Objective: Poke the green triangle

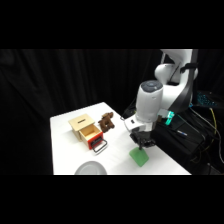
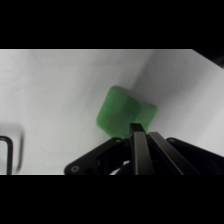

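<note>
The white arm is positioning its black two-finger hand (image 1: 142, 143) directly over the small bright green wedge-like block with rounded edges (image 1: 139, 157), the green triangle of the task. The block is lying flat on the white worktop (image 1: 65, 150), immediately below the hand's tip. In the wrist view the hand (image 2: 138, 131) is presenting its fingers as a single narrow dark bar, its tip overlapping the near edge of the green block (image 2: 122, 112); the fingers are appearing pressed together and are grasping nothing. This closed form is judged suitable for poking, since it is offering one stiff point instead of two prongs. Whether the tip is touching the block or hovering just above it cannot be told.

Well apart from the hand, on the far side of the worktop, a light wooden box with a red front (image 1: 86, 131) and a brown figure (image 1: 106, 122) are standing side by side, clear of the poking path.
</note>
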